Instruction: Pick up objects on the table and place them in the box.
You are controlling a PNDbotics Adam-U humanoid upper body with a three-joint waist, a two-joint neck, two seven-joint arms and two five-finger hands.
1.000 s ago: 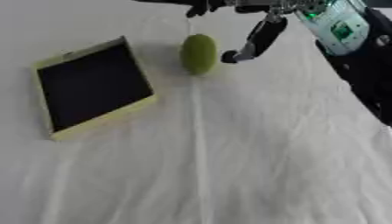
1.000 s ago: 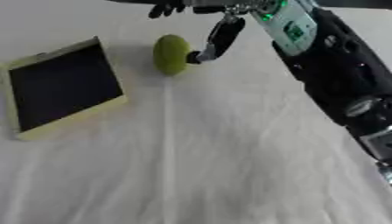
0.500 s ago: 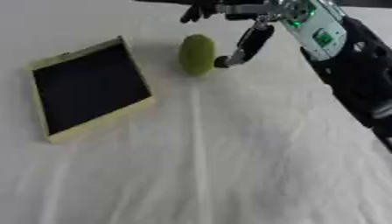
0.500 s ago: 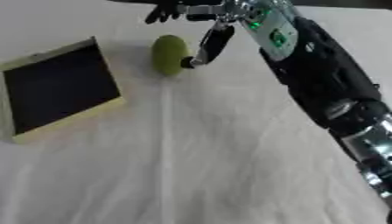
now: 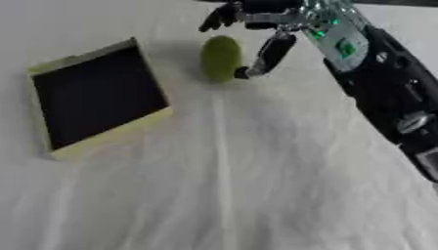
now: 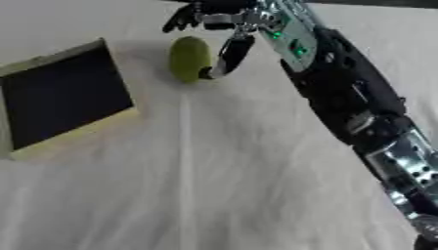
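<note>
My right hand [image 5: 261, 22] reaches in from the right side toward twelve o'clock, over the white cloth-covered table [image 5: 256, 185]. The fingers [image 5: 219, 14] are spread and only loosely bent above the far end of the green oval object [image 5: 220, 58], and my thumb [image 5: 270, 52] hangs down at its three o'clock side, the tip right at its near edge. Nothing is gripped; whether the thumb actually touches the green skin I cannot tell. The green object lies on the cloth at about twelve o'clock. At its nine o'clock, apart from it, sits the box [image 5: 98, 97], pale yellow walls and dark inside, lying askew.
</note>
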